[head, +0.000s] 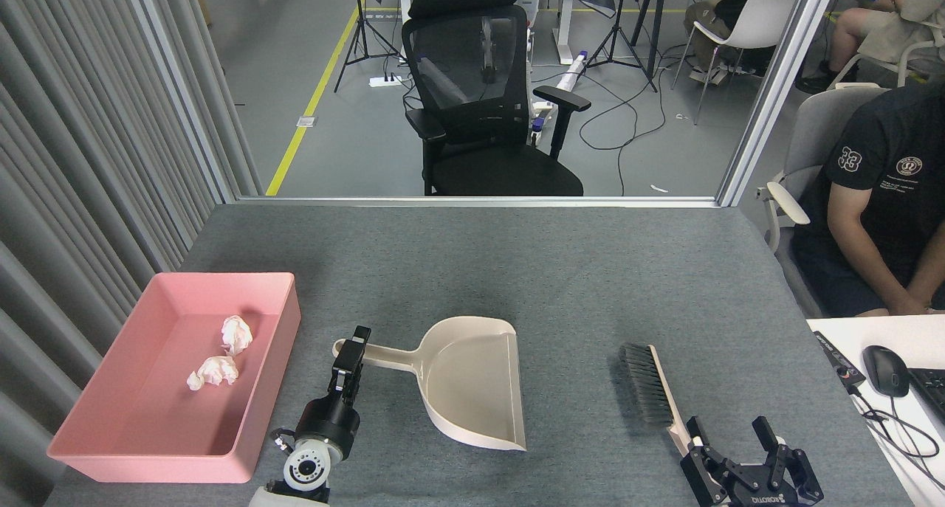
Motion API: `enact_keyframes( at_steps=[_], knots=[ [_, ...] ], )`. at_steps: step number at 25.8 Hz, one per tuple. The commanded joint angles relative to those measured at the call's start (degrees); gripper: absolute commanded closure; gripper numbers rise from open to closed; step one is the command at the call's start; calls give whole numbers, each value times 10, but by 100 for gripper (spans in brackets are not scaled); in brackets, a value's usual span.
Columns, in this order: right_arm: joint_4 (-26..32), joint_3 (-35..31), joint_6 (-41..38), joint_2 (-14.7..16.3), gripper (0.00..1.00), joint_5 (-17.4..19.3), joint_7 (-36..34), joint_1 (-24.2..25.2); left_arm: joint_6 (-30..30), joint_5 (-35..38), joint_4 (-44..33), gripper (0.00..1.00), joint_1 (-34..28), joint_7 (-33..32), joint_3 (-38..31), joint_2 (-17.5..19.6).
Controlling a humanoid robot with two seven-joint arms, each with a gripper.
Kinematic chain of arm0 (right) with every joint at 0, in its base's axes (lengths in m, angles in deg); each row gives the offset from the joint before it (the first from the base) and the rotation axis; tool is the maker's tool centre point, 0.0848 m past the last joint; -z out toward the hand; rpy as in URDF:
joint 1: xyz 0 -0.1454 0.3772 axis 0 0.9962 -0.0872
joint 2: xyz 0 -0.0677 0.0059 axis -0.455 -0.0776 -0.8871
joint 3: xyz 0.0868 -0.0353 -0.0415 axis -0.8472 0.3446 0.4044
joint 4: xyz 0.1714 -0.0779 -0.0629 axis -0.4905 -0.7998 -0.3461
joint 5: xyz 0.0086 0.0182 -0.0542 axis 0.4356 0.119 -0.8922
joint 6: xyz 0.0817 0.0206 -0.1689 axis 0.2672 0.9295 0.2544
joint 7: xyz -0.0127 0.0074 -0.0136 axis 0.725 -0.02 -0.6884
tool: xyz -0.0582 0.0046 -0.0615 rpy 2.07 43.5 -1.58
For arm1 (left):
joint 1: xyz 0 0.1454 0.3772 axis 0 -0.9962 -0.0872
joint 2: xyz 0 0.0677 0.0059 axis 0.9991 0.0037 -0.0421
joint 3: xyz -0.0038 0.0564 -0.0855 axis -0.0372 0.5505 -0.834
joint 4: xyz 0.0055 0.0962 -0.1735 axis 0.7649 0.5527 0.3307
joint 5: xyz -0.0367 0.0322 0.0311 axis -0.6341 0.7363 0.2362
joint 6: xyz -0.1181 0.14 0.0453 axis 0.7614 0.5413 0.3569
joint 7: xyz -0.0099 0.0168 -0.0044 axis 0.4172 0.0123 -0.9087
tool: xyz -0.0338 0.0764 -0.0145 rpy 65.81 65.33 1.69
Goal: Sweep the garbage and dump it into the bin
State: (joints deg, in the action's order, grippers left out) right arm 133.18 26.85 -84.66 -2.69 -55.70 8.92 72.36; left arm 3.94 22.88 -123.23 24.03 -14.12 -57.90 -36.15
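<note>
Two crumpled white tissue wads [236,333] [212,372] lie inside the pink bin [280,389] at the table's left. The beige dustpan [472,381] rests low on the grey table, with its mouth facing right and nothing in it. My left gripper [353,353] is shut on the end of the dustpan's handle. A black-bristled brush [646,385] lies flat on the table to the right. My right gripper [729,429] stands open at the brush handle's near end, with nothing between its fingers.
A seated person [878,197] is at the table's right edge. A white desk with a mouse [886,370] sits at the right. A black office chair [480,101] stands beyond the far edge. Ribbed grey panels [74,160] line the left side.
</note>
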Motion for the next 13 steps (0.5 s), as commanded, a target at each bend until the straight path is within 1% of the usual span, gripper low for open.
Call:
enact_keyframes(
  at_steps=[1, 3, 7, 9, 11, 13],
  knots=[
    [5, 1, 0, -1, 1, 0, -1, -2, 13, 2, -5, 2, -3, -8, 1, -1],
    [5, 1, 0, 2, 1, 0, -1, -5, 32, 1, -25, 1, -10, -15, 1, 0],
    [7, 1, -1, 4, 1, 0, -1, -15, 43, 3, -95, 1, -54, -44, 5, 0],
    [8, 2, -2, 4, 1, 1, -1, -17, 56, 3, -112, 1, -71, -44, 21, 2],
    [10, 2, -2, 3, 1, 0, -1, -23, 57, 5, -116, 1, -82, -45, 22, 3],
    [10, 1, -2, 2, 1, 0, -1, -27, 58, 22, -150, 1, -103, -45, 23, 5]
  ],
)
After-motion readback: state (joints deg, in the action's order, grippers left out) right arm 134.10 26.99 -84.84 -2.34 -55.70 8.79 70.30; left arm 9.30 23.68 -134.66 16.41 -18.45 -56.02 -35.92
